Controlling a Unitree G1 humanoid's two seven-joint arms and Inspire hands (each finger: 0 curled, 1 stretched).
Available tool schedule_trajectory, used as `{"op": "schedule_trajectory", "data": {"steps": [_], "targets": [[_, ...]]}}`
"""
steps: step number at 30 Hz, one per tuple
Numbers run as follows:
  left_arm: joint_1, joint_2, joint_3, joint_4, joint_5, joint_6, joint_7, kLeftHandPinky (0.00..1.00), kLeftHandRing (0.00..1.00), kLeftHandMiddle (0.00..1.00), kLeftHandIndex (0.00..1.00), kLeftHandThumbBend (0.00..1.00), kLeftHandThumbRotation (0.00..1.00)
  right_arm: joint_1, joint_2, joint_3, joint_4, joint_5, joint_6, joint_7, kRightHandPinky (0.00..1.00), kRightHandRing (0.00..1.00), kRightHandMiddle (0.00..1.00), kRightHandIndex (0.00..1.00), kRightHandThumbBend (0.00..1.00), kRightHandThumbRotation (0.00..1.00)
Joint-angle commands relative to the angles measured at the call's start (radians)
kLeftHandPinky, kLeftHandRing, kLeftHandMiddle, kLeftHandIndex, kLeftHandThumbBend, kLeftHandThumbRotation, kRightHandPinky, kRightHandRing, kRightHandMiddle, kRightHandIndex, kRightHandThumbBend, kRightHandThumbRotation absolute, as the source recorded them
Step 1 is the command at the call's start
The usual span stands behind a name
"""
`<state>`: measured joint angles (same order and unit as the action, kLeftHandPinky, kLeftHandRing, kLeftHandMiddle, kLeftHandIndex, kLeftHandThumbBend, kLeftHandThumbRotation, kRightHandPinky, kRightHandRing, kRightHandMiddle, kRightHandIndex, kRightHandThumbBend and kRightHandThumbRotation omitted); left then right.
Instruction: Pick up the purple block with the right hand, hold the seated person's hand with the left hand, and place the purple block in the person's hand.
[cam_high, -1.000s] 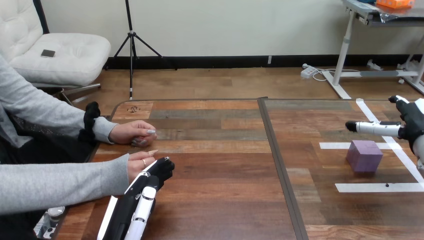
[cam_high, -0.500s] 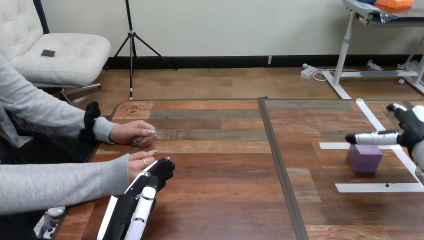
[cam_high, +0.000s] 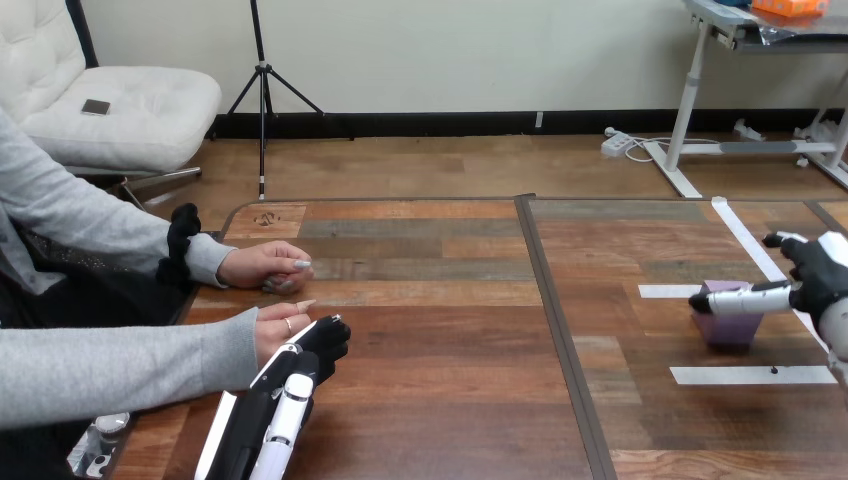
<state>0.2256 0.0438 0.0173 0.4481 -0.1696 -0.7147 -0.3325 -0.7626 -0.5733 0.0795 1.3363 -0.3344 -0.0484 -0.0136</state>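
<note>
The purple block (cam_high: 726, 327) sits on the table's right part, between white tape lines. My right hand (cam_high: 818, 277) hangs open just over it and to its right. One straight finger (cam_high: 745, 298) reaches left across the block's top edge, and the thumb points up and away. At the left, my left hand (cam_high: 318, 347) is held above the table against the nearer of the person's hands (cam_high: 281, 324), which lies on the wood by the table's left edge. Whether my left hand grips it I cannot tell.
The person's farther hand (cam_high: 266, 267) rests closed on the table behind the nearer one. White tape strips (cam_high: 752, 375) mark the right part of the table. A dark seam (cam_high: 556, 330) runs front to back through the table's middle.
My right hand has come down and slightly left, so its straight finger now lies level with the block's top. My left hand and the person's hands have not moved.
</note>
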Motion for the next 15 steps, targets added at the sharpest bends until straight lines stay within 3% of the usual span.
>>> {"op": "schedule_trajectory", "data": {"steps": [1, 10, 15], "targets": [[-0.056, 0.006, 0.006, -0.012, -0.003, -0.012, -0.005, 0.92, 0.89, 0.85, 0.82, 0.41, 0.86, -0.020, 0.028, 0.018, -0.012, -0.013, -0.010, -0.019, 0.82, 0.95, 0.97, 0.91, 1.00, 0.20], [-0.062, 0.000, 0.011, -0.002, 0.000, -0.024, 0.002, 0.91, 0.88, 0.85, 0.81, 0.42, 0.86, -0.005, 0.039, 0.026, -0.011, -0.017, -0.012, -0.034, 0.76, 0.90, 0.92, 0.88, 1.00, 0.20], [-0.060, 0.001, 0.010, -0.006, 0.000, -0.019, 0.001, 0.91, 0.87, 0.85, 0.81, 0.41, 0.86, 0.001, 0.045, 0.035, -0.011, -0.024, -0.011, -0.044, 0.63, 0.81, 0.85, 0.86, 1.00, 0.19]]}}
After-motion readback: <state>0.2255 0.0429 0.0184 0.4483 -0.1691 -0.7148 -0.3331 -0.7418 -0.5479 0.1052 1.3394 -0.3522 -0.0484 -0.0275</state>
